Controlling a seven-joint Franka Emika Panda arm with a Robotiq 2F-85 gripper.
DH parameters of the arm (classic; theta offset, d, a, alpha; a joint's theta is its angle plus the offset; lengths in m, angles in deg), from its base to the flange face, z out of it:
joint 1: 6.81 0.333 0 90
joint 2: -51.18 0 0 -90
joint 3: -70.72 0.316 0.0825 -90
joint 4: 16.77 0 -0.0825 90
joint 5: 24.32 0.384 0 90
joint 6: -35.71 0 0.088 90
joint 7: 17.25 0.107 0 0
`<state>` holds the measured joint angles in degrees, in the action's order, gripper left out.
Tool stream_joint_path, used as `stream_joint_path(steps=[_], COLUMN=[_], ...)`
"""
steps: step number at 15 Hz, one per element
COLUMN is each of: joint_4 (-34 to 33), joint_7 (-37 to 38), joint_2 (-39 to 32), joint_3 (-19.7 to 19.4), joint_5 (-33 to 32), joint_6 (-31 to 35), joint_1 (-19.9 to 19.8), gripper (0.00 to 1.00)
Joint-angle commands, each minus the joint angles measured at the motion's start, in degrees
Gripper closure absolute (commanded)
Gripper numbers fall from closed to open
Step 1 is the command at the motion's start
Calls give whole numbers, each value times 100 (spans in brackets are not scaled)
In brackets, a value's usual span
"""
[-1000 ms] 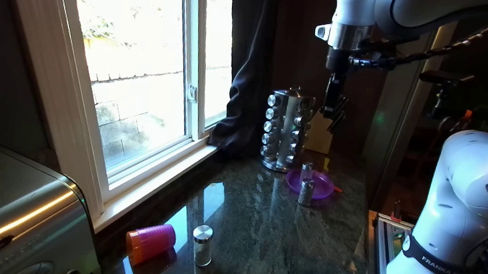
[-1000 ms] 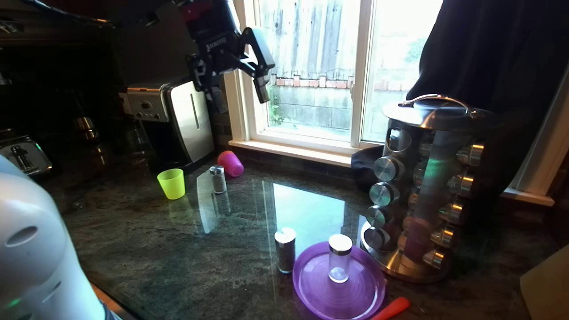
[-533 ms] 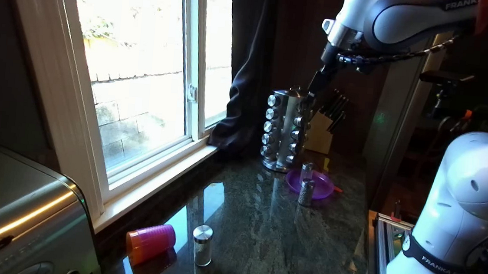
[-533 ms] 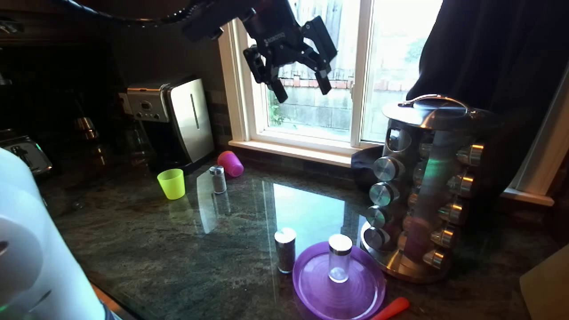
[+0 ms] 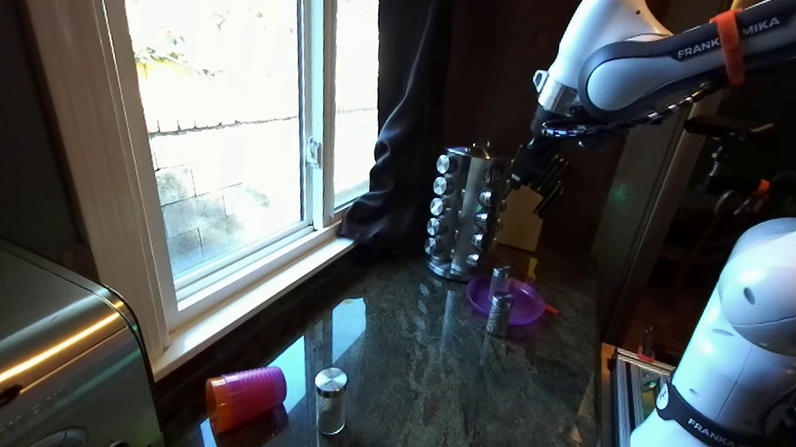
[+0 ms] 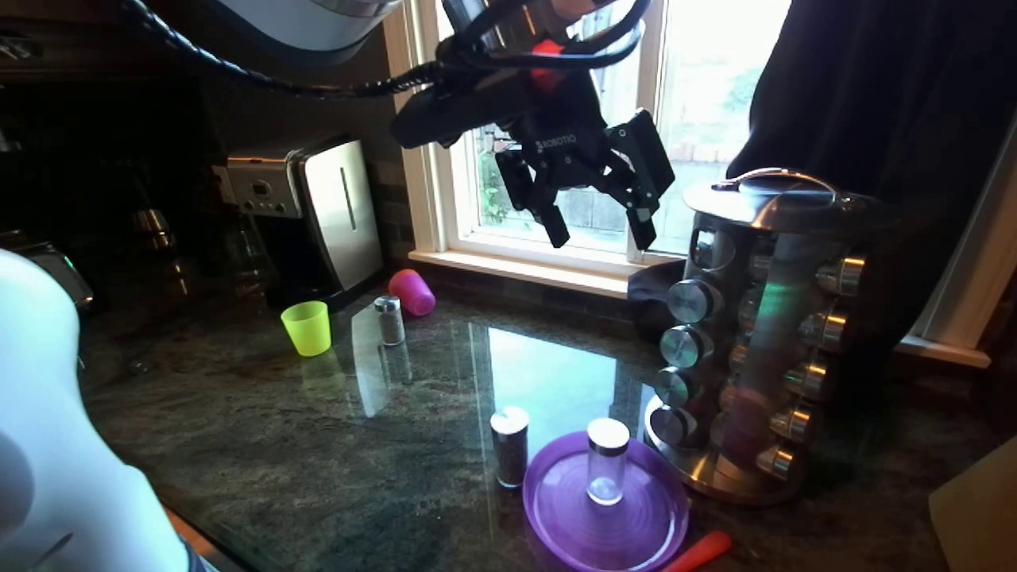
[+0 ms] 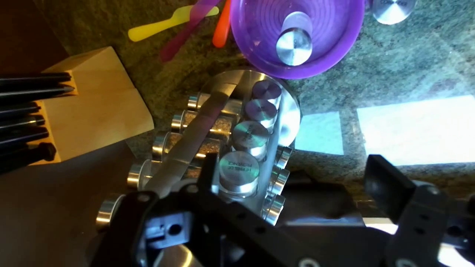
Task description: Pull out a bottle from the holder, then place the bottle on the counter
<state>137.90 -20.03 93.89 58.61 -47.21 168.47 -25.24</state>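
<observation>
Window mostly blown out; glare patches on counter; curtain near black.

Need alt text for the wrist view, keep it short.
Open, empty gripper at bottom, partly hiding a silvery spice rack of metal-capped glass jars. At top, a purple plate with one upright jar on it; at left, a wooden knife block; green stone counter beneath.

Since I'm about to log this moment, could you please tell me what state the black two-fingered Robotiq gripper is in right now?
Black two-fingered Robotiq gripper: open, with a clear gap and nothing held.
</observation>
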Motion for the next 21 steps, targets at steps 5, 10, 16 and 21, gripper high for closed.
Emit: stream_joint_path(steps=[5, 10, 16, 21], joint_4=[-85, -217, -291, -327], joint_7=[-167, -1070, -1382, -1414], joint_2=[-401, -862, -1045, -1098], joint_3=[-183, -807, -909, -876], joint_5=[325, 771, 1025, 1045], joint_6=[32, 343, 630, 650], joint_1=[39, 197, 46, 33], gripper=[0, 0, 0, 0])
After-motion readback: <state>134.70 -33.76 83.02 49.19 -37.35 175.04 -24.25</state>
